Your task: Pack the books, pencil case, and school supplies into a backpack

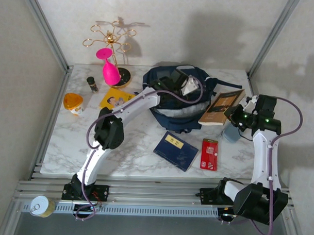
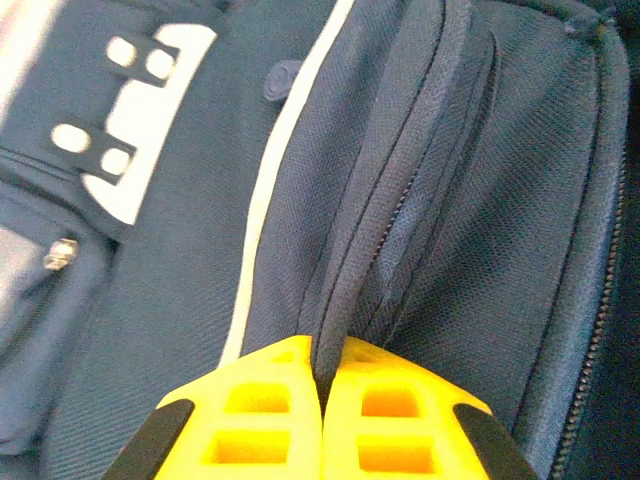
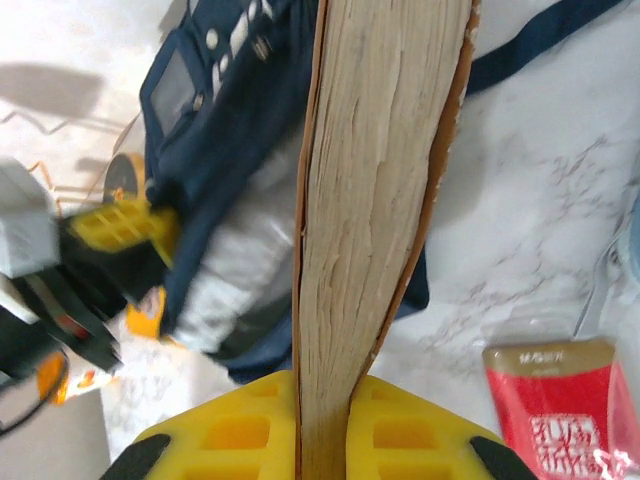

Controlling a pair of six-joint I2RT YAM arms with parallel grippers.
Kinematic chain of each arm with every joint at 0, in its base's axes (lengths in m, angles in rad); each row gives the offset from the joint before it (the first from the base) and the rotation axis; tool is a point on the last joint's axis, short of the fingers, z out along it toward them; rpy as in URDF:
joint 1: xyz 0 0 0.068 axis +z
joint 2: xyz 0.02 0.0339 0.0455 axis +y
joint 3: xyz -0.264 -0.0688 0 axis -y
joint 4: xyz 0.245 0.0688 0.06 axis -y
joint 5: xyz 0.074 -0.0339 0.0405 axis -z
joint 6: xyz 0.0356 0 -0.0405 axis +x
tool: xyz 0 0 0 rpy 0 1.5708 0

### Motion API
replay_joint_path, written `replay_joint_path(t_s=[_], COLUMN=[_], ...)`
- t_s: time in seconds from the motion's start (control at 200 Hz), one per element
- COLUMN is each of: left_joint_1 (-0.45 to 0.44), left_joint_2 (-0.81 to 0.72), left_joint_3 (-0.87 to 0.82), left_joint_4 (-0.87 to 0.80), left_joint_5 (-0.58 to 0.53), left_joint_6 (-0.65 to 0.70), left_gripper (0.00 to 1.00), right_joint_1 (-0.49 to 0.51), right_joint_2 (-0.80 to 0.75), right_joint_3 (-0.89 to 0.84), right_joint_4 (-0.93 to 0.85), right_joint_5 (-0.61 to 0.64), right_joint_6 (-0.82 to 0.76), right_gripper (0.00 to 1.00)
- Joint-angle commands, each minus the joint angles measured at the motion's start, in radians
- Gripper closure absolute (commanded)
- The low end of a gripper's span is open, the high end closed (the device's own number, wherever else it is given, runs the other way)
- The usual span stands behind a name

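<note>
Backpack (image 1: 180,117) fabric by the zipper (image 2: 395,200) is pinched tight in the left gripper (image 2: 322,350), probably so the opening gets held wide; the brown book (image 3: 380,150) is clamped in the right gripper (image 3: 325,385) just beside it, for sliding in.

Soft overhead light was even across the counter (image 1: 140,148), with faint shadows on the back wall (image 1: 211,32). Left of the right fingers (image 3: 240,435), the backpack (image 3: 240,130) smeared with blur, while the book (image 3: 370,200) between them was sharper. Above the left fingers (image 2: 255,420), the upper-left corner washed out.
</note>
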Motion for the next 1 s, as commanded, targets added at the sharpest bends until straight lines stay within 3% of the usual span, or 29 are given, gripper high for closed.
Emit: replay_joint_path(t_s=[0.0, 0.16, 0.27, 0.33, 0.451, 0.636, 0.841, 0.956, 0.991], left_joint_1=[0.021, 0.019, 0.020, 0.020, 0.026, 0.034, 0.070, 0.084, 0.086], left_joint_2=[-0.101, -0.111, -0.133, -0.152, -0.177, -0.237, -0.249, -0.249, -0.247], left_joint_3=[0.098, 0.114, 0.112, 0.102, 0.086, 0.006, -0.007, -0.014, -0.014], left_joint_4=[0.098, 0.116, 0.101, 0.105, 0.073, 0.078, 0.067, 0.064, 0.065], left_joint_5=[-0.097, -0.091, -0.059, -0.068, -0.035, 0.015, 0.082, 0.080, 0.073], left_joint_6=[-0.078, -0.108, -0.139, -0.155, -0.139, -0.128, -0.146, -0.148, -0.151], left_gripper=[1.00, 1.00, 1.00, 1.00, 1.00, 1.00, 1.00, 1.00, 1.00], right_joint_1=[0.030, 0.159, 0.255, 0.303, 0.400, 0.409, 0.422, 0.422, 0.422], right_joint_2=[-0.039, -0.029, -0.007, 0.043, 0.200, 0.433, 0.682, 0.780, 0.795], right_joint_3=[0.016, -0.065, -0.211, -0.244, -0.176, -0.126, 0.071, 0.163, 0.182], right_joint_4=[-0.044, 0.120, 0.420, 0.536, 0.659, 0.809, 0.726, 0.690, 0.667], right_joint_5=[-0.106, -0.261, -0.350, -0.327, -0.291, -0.270, -0.147, -0.081, -0.054], right_joint_6=[-0.036, 0.064, 0.223, 0.268, 0.200, 0.105, -0.087, -0.129, -0.141], right_gripper=[1.00, 1.00, 1.00, 1.00, 1.00, 1.00, 0.88, 0.75, 0.67])
